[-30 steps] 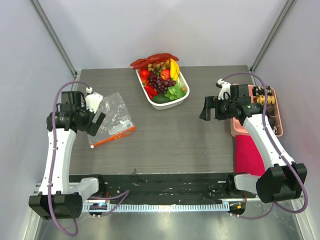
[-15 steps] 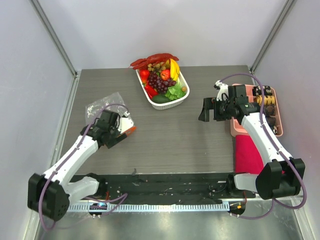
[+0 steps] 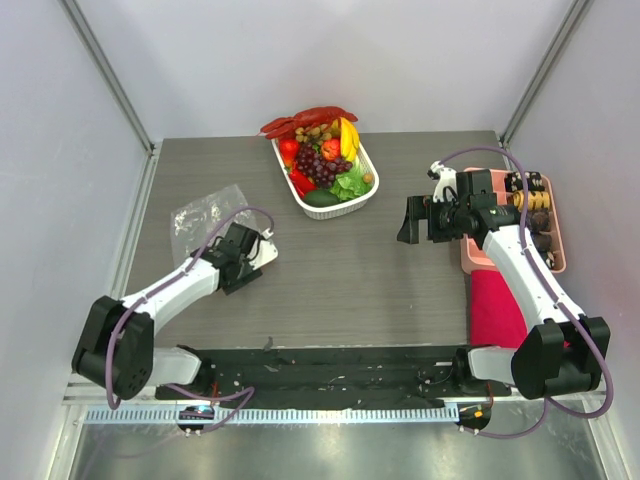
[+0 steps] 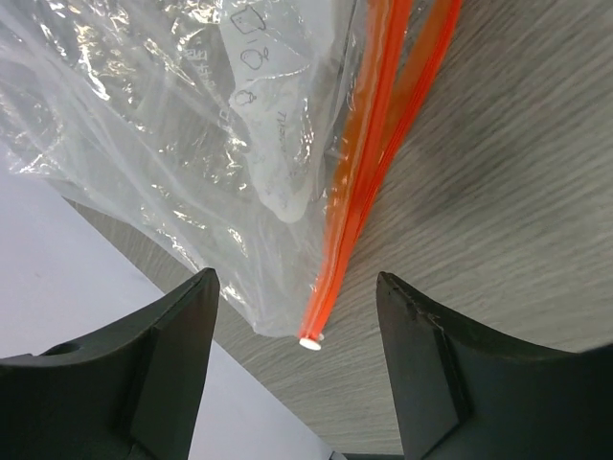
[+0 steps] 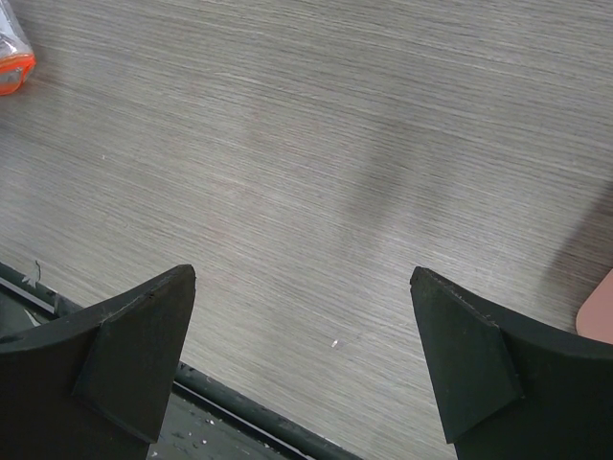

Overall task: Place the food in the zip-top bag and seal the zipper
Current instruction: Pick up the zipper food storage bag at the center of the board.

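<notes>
The food (image 3: 325,160), toy grapes, tomato, banana, pepper and green leaves, lies heaped in a white basket (image 3: 345,207) at the table's back centre. The clear zip-top bag (image 3: 198,213) lies flat and empty on the left. My left gripper (image 3: 243,257) is low over its near right edge, hiding the zipper from above. In the left wrist view the open gripper (image 4: 295,283) straddles the orange-red zipper (image 4: 375,163), and its white end piece (image 4: 309,341) lies between the jaws, untouched. My right gripper (image 3: 408,220) is open and empty above bare table (image 5: 302,278).
A pink divided tray (image 3: 470,252) with brown snacks stands at the right edge, with a red cloth (image 3: 493,308) in front of it. Grey walls close in the table on three sides. A black rail (image 3: 320,365) runs along the near edge.
My left arm has swung from the table's left side down and in, to the bag's zipper edge. The bag has not visibly moved. The right arm has hardly moved.
</notes>
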{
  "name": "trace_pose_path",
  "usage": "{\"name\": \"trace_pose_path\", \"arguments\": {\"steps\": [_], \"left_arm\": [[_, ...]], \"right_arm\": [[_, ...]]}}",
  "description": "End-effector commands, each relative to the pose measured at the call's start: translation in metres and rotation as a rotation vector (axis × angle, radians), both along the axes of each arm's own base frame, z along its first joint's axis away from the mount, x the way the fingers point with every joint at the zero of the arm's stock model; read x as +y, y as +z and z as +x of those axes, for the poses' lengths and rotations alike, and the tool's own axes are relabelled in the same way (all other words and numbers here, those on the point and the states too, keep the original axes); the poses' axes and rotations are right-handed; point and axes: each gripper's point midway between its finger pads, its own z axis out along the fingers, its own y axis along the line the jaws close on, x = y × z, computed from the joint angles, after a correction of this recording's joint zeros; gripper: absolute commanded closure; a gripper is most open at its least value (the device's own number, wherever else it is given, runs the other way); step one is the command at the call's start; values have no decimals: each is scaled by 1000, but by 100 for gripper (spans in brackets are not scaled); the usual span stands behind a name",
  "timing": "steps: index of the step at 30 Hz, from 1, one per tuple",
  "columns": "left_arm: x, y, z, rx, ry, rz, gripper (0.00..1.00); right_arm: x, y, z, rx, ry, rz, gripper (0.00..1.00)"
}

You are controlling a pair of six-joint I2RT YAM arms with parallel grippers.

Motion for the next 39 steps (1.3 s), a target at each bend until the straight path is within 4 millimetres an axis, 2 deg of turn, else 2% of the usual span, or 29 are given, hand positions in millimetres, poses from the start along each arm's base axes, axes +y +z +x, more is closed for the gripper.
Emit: {"name": "trace_pose_path", "arguments": {"steps": [1,12,14,19,20,22,23,24,26,27,28,29,30,31,32,33,34,36,37,39], "left_arm": [[2,0,18,-77,3,36,32],[9,-17,30,-86,27,115,54],[7,-15,31,-81,28,110,58],[-4,2,31,-43,68,26,80],[-8,13,38,-59,75,-5,83],[-7,24,35,-49,97,-25,97],[-12,37,41,-70,101,-54,100],[-12,43,35,-52,107,-64,100],[-23,58,32,-38,122,-145,100],[-33,83,40,-75,131,-209,100],[-35,88,25,-15,174,-239,100],[-41,98,21,1,190,-285,100],[-59,128,29,-22,182,-390,100],[-61,132,16,38,212,-408,100],[-71,143,13,51,253,-484,100],[-86,150,4,107,243,-563,100],[-100,170,5,113,240,-643,100],[-119,182,-15,223,249,-753,100],[-142,202,-26,292,188,-873,100],[-160,218,-37,363,195,-982,100]], "right_arm": [[0,5,2,-24,8,-11,0],[-1,5,2,-29,0,-17,0],[-2,7,2,-26,-14,-11,0],[0,15,6,-1,-41,51,1],[-3,15,6,17,-54,52,0],[-6,18,10,34,-54,65,0],[-8,18,8,53,-56,68,0],[-13,23,12,48,-68,72,0],[-14,32,11,43,-61,97,0],[-21,40,14,24,-84,111,0],[-21,51,13,-7,-82,128,0],[-21,57,13,-23,-79,139,0],[-20,68,13,-48,-78,150,0],[-18,79,11,-73,-81,166,0],[-13,91,8,-94,-64,196,0],[-9,100,5,-111,-50,217,0],[-5,107,1,-120,-35,247,0],[6,131,-10,-170,23,299,0],[9,138,-14,-183,40,313,0],[14,158,-26,-238,89,326,0]]}}
